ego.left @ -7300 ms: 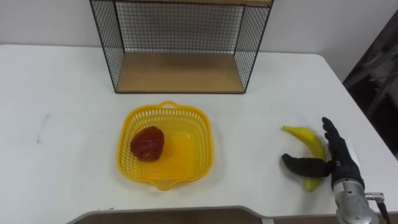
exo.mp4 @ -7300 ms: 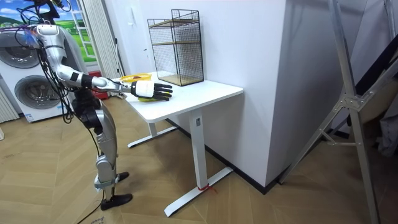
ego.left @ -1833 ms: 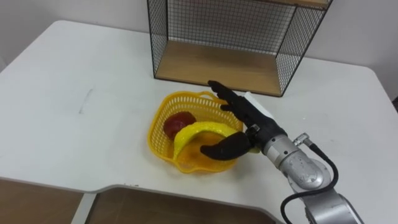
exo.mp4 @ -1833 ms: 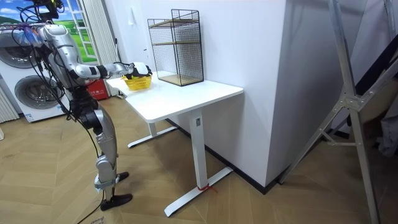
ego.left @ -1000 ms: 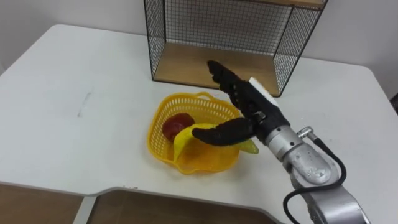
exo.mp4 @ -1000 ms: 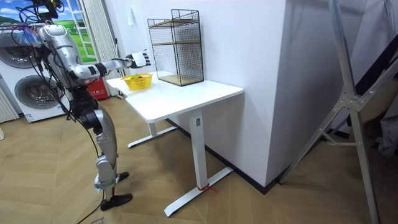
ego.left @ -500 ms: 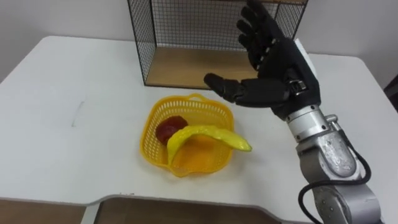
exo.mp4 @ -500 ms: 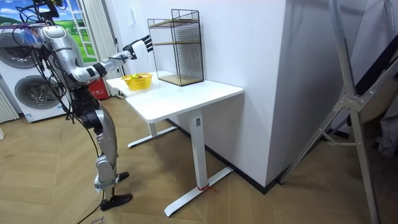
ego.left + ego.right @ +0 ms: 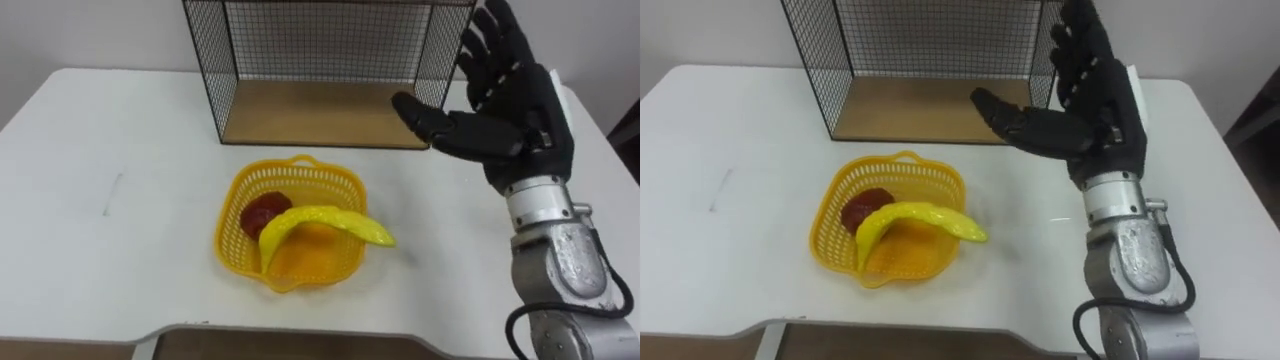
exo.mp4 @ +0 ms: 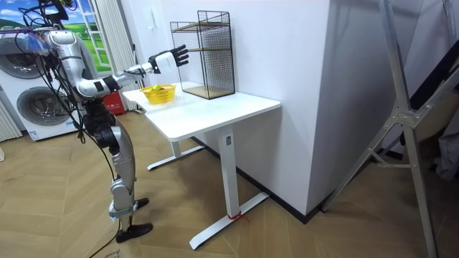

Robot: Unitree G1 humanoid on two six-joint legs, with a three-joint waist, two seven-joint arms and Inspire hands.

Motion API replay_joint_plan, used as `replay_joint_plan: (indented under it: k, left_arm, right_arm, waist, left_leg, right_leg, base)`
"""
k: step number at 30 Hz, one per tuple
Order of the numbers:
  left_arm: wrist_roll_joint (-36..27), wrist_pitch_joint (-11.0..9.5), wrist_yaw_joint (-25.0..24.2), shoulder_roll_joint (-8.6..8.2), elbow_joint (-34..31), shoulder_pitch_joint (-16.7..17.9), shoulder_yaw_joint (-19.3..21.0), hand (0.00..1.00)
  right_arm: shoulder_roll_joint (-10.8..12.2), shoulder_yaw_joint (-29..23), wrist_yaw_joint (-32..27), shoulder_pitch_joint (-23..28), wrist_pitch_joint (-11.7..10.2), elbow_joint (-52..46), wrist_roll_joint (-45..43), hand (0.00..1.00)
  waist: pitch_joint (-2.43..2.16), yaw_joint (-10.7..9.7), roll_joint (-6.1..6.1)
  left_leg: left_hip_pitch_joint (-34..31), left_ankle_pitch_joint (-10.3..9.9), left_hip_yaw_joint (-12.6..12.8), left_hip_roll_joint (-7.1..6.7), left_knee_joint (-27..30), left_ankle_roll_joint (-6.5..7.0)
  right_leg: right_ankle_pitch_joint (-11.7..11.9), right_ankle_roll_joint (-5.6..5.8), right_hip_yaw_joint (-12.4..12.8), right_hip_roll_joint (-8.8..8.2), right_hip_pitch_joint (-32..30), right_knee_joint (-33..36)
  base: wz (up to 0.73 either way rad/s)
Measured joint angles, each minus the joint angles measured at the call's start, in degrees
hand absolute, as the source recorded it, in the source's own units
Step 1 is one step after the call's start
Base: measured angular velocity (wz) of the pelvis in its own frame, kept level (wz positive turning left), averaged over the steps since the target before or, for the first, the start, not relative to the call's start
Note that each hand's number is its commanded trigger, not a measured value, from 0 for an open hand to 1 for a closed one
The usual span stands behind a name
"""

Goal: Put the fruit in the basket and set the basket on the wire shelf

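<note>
A yellow plastic basket (image 9: 236, 213) (image 9: 828, 218) sits on the white table in front of the wire shelf (image 9: 300, 108) (image 9: 910, 105). A dark red fruit (image 9: 262, 213) (image 9: 862, 210) lies inside it. The banana (image 9: 320, 225) (image 9: 915, 221) rests across the basket, its tip sticking out over the right rim. My right hand (image 9: 515, 105) (image 9: 1095, 105) is raised high to the right of the basket, open, fingers spread and empty. In the room view the hand (image 10: 168, 59) hovers above the basket (image 10: 159, 92), near the shelf (image 10: 203, 50).
The white table (image 9: 110, 230) has bare room left and right of the basket; its front edge (image 9: 300, 333) runs close below. The shelf's wooden bottom board (image 9: 320, 118) is bare. I stand at the table's end at the room view's left, with washing machines (image 10: 32, 93) behind.
My right hand let go of the banana in the basket, then rose and drew back to the right, open. The banana stays across the basket.
</note>
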Motion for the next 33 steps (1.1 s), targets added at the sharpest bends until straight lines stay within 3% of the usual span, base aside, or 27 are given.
replay_joint_plan:
  k: [3, 5, 8, 10, 13, 17, 20, 22, 24, 26, 30, 33]
  left_arm:
    - [-2.92, -0.74, 6.89, -0.01, -4.80, 0.78, 5.48, 0.00]
    - [-2.77, -2.13, 12.94, -0.15, -12.58, 1.34, 9.01, 0.00]
    - [-2.14, -3.85, 18.78, -0.21, -21.69, 2.19, 9.50, 0.00]
    - [-1.42, -5.38, 23.95, -0.35, -32.37, 2.09, 9.64, 0.00]
    - [3.41, -7.87, 30.31, -0.34, -38.60, 0.50, 10.30, 0.00]
    - [9.40, -9.02, 36.35, -0.33, -45.78, 0.33, 11.75, 0.00]
    - [9.67, -9.21, 38.24, -0.32, -51.30, 0.31, 12.06, 0.00]
    - [9.68, -10.14, 38.64, -0.33, -55.45, 0.20, 11.23, 0.00]
    - [9.67, -10.42, 38.54, -0.32, -58.08, -0.29, 10.59, 0.00]
    - [9.67, -10.71, 36.54, -0.32, -62.05, -1.02, 9.85, 0.00]
    - [9.18, -12.19, 31.37, -0.33, -63.83, -1.15, 7.13, 0.00]
    - [3.94, -12.50, 27.09, -0.34, -63.92, -2.41, 2.58, 0.00]
  right_arm:
    - [0.00, -1.99, -2.88, 2.15, 0.00, 0.00, -0.91, 0.00]
    - [0.00, -3.73, -5.03, 3.28, -0.06, 0.00, -3.14, 0.00]
    - [-0.01, -4.49, -6.33, 4.59, -0.60, -0.01, -3.23, 0.00]
    - [0.02, -4.94, -7.03, 6.90, -0.92, -0.01, -3.55, 0.00]
    - [0.05, -5.05, -8.40, 8.00, -0.97, 0.01, -4.69, 0.00]
    - [0.07, -5.87, -9.63, 9.51, -1.69, 0.01, -5.71, 0.00]
    - [0.06, -5.81, -9.80, 10.36, -2.42, 0.01, -6.02, 0.00]
    - [0.06, -5.59, -8.92, 10.39, -2.43, 0.06, -6.00, 0.00]
    - [0.07, -5.51, -7.89, 10.73, -2.43, 0.13, -6.01, 0.00]
    - [0.32, -5.38, -6.00, 10.76, -2.44, 0.49, -6.03, 0.00]
    - [0.36, -4.73, -3.53, 10.82, -2.89, 1.54, -7.18, 0.00]
    - [0.85, -2.67, -1.55, 10.74, -3.77, 3.45, -7.25, 0.00]
  waist:
    - [-0.40, 0.30, 0.76]
    - [-0.34, 0.57, 0.99]
    - [-0.30, 0.49, 1.02]
    - [-0.31, 1.75, 0.86]
    - [-0.36, 2.57, 1.01]
    - [-0.35, 3.30, 1.06]
    - [-0.25, 3.33, 1.14]
    - [0.26, 3.33, 2.03]
    - [0.36, 3.28, 2.51]
    - [0.35, 2.85, 2.62]
    - [0.40, 2.41, 2.53]
    - [0.54, 1.59, 2.22]
  left_leg:
    - [0.28, 0.08, -0.51, -0.19, -0.10, 0.01]
    - [0.32, 0.48, -0.93, -0.44, -0.41, 0.01]
    - [0.23, 0.87, -1.57, -0.88, -0.80, 0.19]
    - [0.05, 0.95, -1.90, -1.06, -0.86, 0.26]
    - [0.40, 1.04, -1.79, -1.38, -1.32, 0.47]
    - [0.47, 1.01, -1.87, -1.42, -1.27, 0.50]
    - [-0.08, 1.00, -1.98, -1.33, -1.29, 0.47]
    - [-0.08, 0.99, -1.94, -1.32, -1.47, 0.49]
    - [-0.19, 1.00, -1.81, -1.37, -1.73, 0.51]
    - [-0.50, 1.00, -1.74, -1.39, -1.33, 0.52]
    - [-0.16, 1.03, -1.62, -1.50, -1.20, 0.56]
    - [-0.26, 1.01, -1.74, -1.48, -0.83, 0.58]
  right_leg:
    - [0.00, 0.01, -0.38, -0.12, 0.38, 0.01]
    - [-0.04, 0.05, -0.80, -0.29, 0.43, 0.01]
    - [-0.28, 0.32, -1.29, -0.61, 0.06, -0.03]
    - [-0.38, 0.46, -1.44, -0.76, -0.12, 0.04]
    - [-0.42, 0.63, -1.42, -1.05, -0.15, 0.11]
    - [-0.38, 0.69, -1.58, -1.04, -0.36, 0.21]
    - [-0.39, 0.68, -1.69, -0.95, -0.89, 0.38]
    - [-0.40, 0.71, -1.47, -1.05, -1.34, 1.02]
    - [-0.44, 0.76, -1.25, -1.15, -1.64, 1.06]
    - [-0.44, 0.76, -1.39, -1.14, -1.45, 1.04]
    - [-0.44, 0.76, -1.54, -1.20, -0.99, 0.95]
    - [-0.44, 0.76, -1.76, -1.20, -0.75, 1.07]
  base:
    - [0.07]
    - [0.11]
    - [0.10]
    - [0.02]
    - [0.00]
    - [0.02]
    - [0.02]
    - [-0.04]
    - [-0.06]
    - [0.02]
    - [0.02]
    - [0.03]
